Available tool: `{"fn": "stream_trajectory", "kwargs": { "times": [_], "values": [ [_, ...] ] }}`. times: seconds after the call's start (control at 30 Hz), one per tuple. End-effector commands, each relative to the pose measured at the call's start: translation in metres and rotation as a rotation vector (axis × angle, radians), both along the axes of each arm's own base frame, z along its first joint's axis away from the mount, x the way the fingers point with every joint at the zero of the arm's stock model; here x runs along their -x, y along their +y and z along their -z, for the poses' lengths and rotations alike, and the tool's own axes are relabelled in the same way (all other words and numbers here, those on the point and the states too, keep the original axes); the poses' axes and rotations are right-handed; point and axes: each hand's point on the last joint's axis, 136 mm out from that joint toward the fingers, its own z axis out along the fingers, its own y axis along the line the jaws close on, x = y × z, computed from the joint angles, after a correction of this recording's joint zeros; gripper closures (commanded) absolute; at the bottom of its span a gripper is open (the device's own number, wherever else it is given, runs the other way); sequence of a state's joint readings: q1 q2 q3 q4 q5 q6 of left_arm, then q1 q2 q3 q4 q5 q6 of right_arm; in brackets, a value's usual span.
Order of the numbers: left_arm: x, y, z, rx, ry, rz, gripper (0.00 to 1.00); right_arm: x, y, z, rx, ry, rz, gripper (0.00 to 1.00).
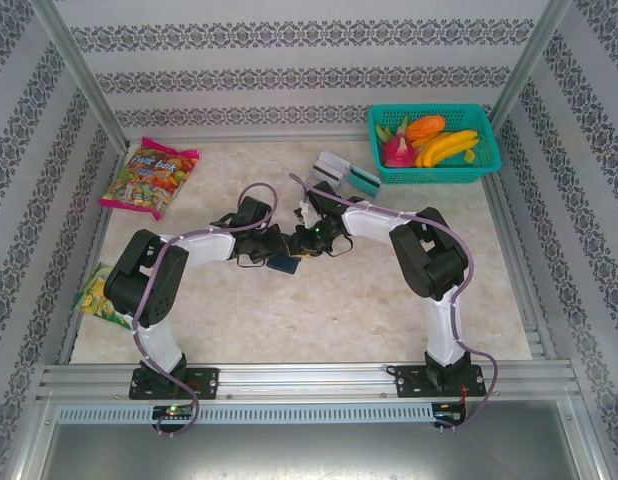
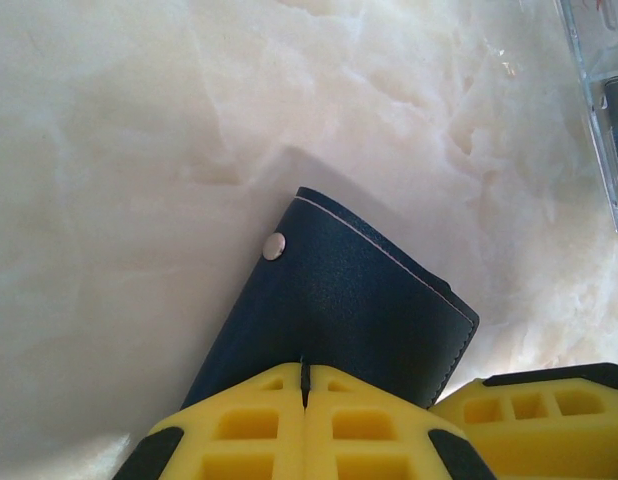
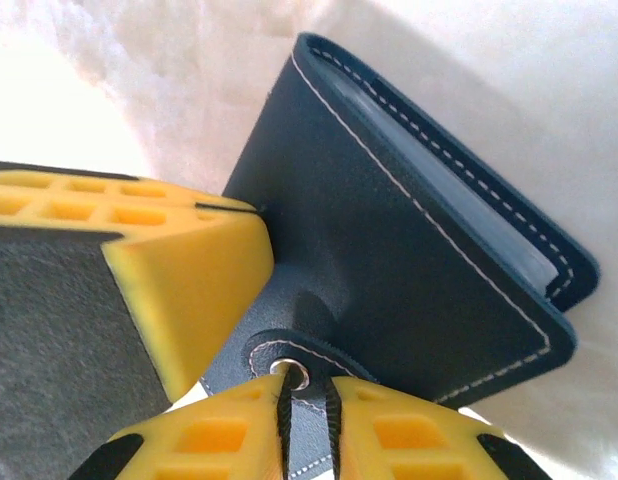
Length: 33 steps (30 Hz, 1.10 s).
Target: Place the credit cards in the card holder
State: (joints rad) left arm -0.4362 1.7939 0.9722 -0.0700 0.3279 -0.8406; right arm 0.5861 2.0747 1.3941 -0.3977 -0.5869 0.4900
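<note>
Your left gripper (image 2: 304,382) is clenched on the card holder (image 2: 354,300) edge, at centre frame on the bench (image 1: 319,310). Your right gripper (image 3: 306,388) is part open at its snap tab (image 3: 289,360). The credit cards (image 1: 332,166) lie upper centre, beside the basket (image 1: 434,172).

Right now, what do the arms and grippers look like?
The left arm and right arm have white links and bulky black joints, with a purplish cable along each. The left gripper and right gripper have yellow pads with rectangular pockets and black outer edges.
</note>
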Motion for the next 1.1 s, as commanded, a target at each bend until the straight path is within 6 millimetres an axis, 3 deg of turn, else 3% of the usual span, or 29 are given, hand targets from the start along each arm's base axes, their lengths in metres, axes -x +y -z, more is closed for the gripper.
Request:
{"fn": "stream_trajectory", "kwargs": {
  "times": [0.0, 0.43, 0.8, 1.07],
  "values": [
    [0.031, 0.009, 0.024, -0.04, 0.126, 0.005, 1.0, -0.004, 0.004, 0.006, 0.069, -0.031, 0.01, 0.8],
    [0.03, 0.009, 0.023, -0.043, 0.119, 0.008, 1.0, 0.025, -0.016, 0.025, 0.171, 0.088, -0.035, 0.79],
    [0.029, 0.008, 0.023, -0.036, 0.118, 0.004, 1.0, 0.022, -0.007, 0.023, 0.177, 0.091, -0.068, 0.79],
    [0.031, 0.008, 0.023, -0.017, 0.112, -0.009, 1.0, 0.019, -0.007, 0.036, 0.234, 0.147, -0.057, 0.78]
  ]
}}
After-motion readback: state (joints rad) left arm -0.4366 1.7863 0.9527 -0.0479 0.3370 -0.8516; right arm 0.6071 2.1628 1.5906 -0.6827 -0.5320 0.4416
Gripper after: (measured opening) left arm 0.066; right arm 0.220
